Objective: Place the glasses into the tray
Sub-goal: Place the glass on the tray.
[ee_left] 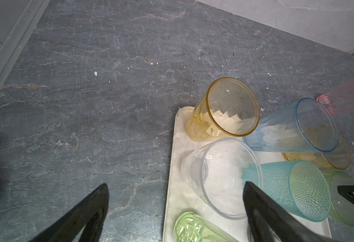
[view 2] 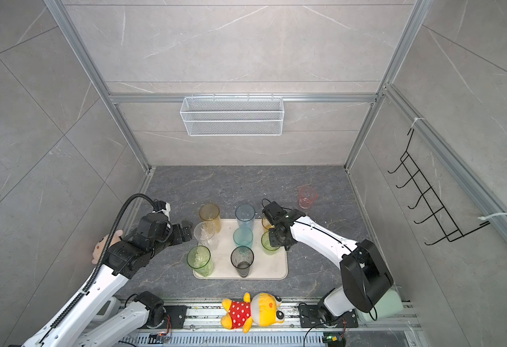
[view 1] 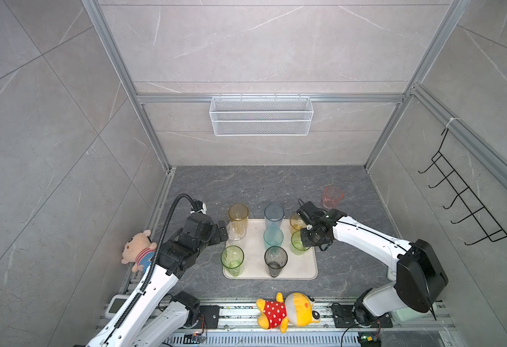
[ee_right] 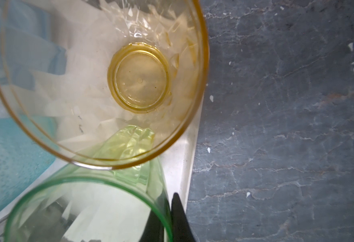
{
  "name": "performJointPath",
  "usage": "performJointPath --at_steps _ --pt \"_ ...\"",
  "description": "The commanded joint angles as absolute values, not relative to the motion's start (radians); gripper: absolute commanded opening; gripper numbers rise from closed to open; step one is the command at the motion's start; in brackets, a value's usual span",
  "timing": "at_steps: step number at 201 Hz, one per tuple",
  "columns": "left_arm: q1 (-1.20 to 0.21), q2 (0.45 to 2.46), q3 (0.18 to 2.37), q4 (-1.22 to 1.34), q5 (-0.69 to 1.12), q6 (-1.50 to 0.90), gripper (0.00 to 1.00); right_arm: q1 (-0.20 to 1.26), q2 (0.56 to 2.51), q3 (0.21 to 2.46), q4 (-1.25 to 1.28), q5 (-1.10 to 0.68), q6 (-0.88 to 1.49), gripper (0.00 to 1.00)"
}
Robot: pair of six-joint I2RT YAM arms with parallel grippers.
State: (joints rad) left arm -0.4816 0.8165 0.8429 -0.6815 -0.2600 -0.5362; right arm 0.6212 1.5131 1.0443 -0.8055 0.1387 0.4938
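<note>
The beige tray (view 1: 303,267) lies mid-table with several glasses upright on it: tall amber (view 1: 238,213), pale blue (view 1: 274,214), short yellow (view 1: 296,221), clear (view 1: 236,231), teal (view 1: 273,237), smoke-grey (view 1: 275,260) and two green (view 1: 232,260) (view 1: 297,245). The pink glass (view 1: 332,196) stands on the table, behind the tray's right corner. My left gripper (ee_left: 176,184) is open at the tray's left edge beside the clear glass (ee_left: 220,176), holding nothing. My right gripper (ee_right: 168,207) is shut on the wall of the right green glass (ee_right: 77,209), one finger inside and one outside.
A bear plush (view 1: 138,251) lies left of the left arm. A yellow plush (view 1: 288,311) lies on the front rail. A white mesh basket (view 1: 261,115) hangs on the back wall and a black hook rack (view 1: 468,198) on the right wall.
</note>
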Motion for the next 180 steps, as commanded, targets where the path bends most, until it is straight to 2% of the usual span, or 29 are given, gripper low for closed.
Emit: performJointPath --at_steps 1,99,180 --pt "-0.477 0.802 0.863 -0.696 -0.275 -0.548 1.0 0.618 1.537 1.025 -0.785 0.126 0.492 0.09" --pt "-0.477 0.817 0.861 -0.685 -0.27 -0.553 1.0 0.615 1.499 1.092 -0.844 0.106 0.48 0.37" --pt "-0.477 0.805 0.864 -0.689 -0.29 -0.546 1.0 0.612 1.395 1.293 -0.954 0.207 0.411 0.47"
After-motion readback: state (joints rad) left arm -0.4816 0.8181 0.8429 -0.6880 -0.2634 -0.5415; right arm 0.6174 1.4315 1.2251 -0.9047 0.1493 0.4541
